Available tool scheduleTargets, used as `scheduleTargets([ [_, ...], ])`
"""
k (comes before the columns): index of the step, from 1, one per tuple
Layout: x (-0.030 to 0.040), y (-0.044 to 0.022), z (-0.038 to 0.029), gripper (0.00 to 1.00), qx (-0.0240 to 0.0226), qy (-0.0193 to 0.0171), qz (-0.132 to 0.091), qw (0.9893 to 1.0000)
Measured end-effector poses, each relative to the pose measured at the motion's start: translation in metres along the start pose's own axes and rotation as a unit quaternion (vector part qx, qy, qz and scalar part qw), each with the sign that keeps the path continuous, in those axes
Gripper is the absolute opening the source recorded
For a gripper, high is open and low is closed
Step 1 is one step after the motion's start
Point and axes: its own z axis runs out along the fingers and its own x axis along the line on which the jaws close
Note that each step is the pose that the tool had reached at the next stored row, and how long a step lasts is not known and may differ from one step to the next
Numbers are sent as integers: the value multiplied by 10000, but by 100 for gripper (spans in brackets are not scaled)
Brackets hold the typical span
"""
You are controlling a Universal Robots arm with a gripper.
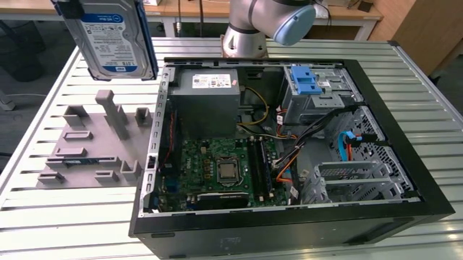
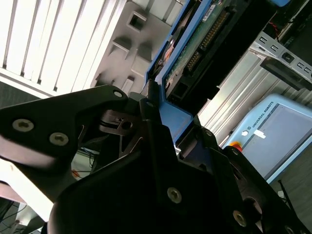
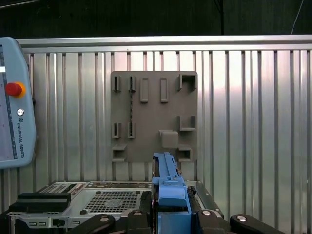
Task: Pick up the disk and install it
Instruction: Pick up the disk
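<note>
1. In the second wrist view the claw [image 2: 171,114] is closed on the disk [image 2: 195,48]. Its black fingers [image 2: 153,122] press the blue carrier frame [image 2: 178,119] from both sides. The disk reaches out past the fingertips, with its green circuit board and connector end showing. Beyond the claw lie the grey fixture plate [image 2: 129,41] and the slatted metal table [image 2: 44,39]. A teach pendant [image 2: 275,129] sits off to one side.

2. In the first wrist view the disk [image 3: 168,178] is seen edge-on, sticking straight out from between the fingers [image 3: 207,219]. The fixture plate [image 3: 156,112] lies flat on the table [image 3: 253,122], straight ahead of the disk's far end and well apart from it. The open computer case [image 3: 97,200] is close beside the claw. The teach pendant [image 3: 14,112] is farther out on that same side.

3. In the exterior view the disk [image 1: 112,38] hangs upright in the air, gripped at its upper end, with its white-and-blue label facing the camera.
   - The fixture plate [image 1: 87,141] lies directly beneath it on the table [image 1: 72,222], with a clear gap between them.
   - The computer case [image 1: 405,162] lies open towards the exterior view's right of the held disk.
   - Inside the case are a grey power supply [image 1: 210,103], a motherboard [image 1: 224,168] and a blue latch [image 1: 307,81].
   - The disk is outside the case, not yet installed.
</note>
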Motion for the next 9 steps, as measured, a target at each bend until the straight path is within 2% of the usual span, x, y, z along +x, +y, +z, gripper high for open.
scheduleTargets([
  [9,-2,-76,2,36,0,0,0,10000],
])
